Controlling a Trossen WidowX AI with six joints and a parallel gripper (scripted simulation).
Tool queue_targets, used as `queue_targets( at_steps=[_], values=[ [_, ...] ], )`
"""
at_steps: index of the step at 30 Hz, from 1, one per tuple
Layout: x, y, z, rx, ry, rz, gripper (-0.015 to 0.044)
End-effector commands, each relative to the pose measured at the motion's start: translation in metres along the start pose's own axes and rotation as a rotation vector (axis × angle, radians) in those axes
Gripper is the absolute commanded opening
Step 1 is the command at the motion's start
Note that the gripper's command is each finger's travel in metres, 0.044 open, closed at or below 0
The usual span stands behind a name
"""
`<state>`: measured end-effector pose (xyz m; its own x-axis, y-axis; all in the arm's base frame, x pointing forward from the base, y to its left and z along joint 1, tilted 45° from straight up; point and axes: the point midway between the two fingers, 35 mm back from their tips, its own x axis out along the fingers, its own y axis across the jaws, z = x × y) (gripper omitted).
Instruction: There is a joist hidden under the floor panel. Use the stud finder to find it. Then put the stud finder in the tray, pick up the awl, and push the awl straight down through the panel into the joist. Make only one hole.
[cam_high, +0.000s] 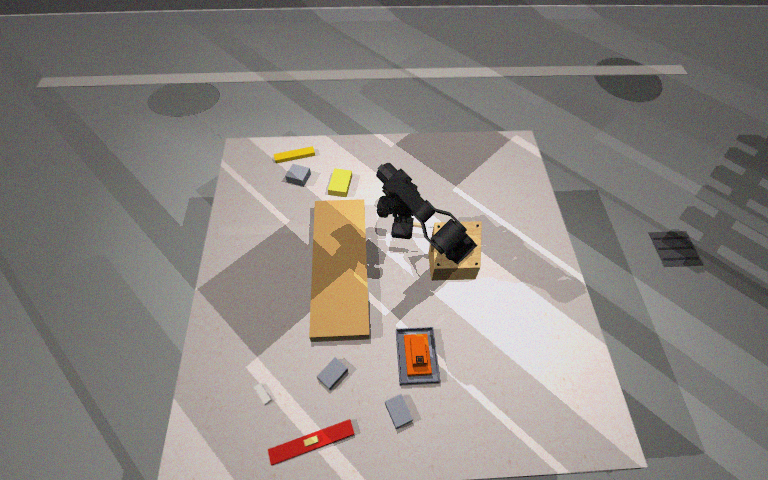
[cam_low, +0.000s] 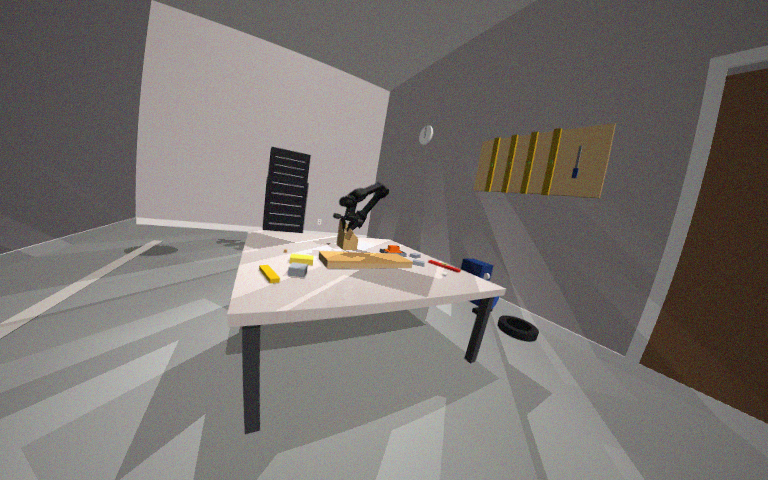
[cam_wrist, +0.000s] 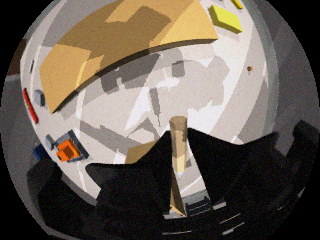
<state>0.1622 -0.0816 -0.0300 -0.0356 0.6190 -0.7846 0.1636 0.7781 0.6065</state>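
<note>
The tan floor panel (cam_high: 339, 305) (cam_low: 368, 261) (cam_wrist: 78, 67) lies flat on the table; I see no hole in its top, part of which is in shadow. The orange stud finder (cam_high: 417, 346) (cam_low: 393, 248) (cam_wrist: 67, 150) lies inside the dark grey tray (cam_high: 419, 381). My gripper (cam_wrist: 178, 132) is shut on the awl, whose round wooden handle (cam_wrist: 178, 131) stands up between the fingers in the wrist view. The gripper is above the table between the panel and the arm's wooden base, clear of the panel. The awl's metal point cannot be made out.
The wooden base block (cam_high: 455, 272) is right of the panel. A yellow block (cam_high: 339, 182), a grey block (cam_high: 297, 174) and a yellow bar (cam_high: 294, 153) lie beyond its far end. Two grey blocks (cam_high: 332, 373) (cam_high: 398, 411) and a red level (cam_high: 334, 434) lie toward the near edge.
</note>
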Motion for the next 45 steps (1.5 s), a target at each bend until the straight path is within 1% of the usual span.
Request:
queue_targets(
  at_steps=[1,5,11,17,24,33,39,45],
  values=[
    [-0.003,0.0,0.009,0.014,0.028,-0.099,0.0],
    [-0.002,0.013,0.017,-0.071,0.037,-0.121,0.0],
    [-0.002,0.015,0.024,-0.047,0.054,-0.2,0.0],
    [-0.006,0.018,0.038,0.016,0.052,-0.352,0.0],
    [-0.012,0.027,0.057,0.08,0.001,-0.518,0.0],
    [-0.021,0.048,0.083,0.155,-0.141,-0.698,0.0],
    [-0.029,0.067,0.101,0.212,-0.286,-0.786,0.0],
    [-0.036,0.092,0.117,0.268,-0.458,-0.835,0.0]
  ],
)
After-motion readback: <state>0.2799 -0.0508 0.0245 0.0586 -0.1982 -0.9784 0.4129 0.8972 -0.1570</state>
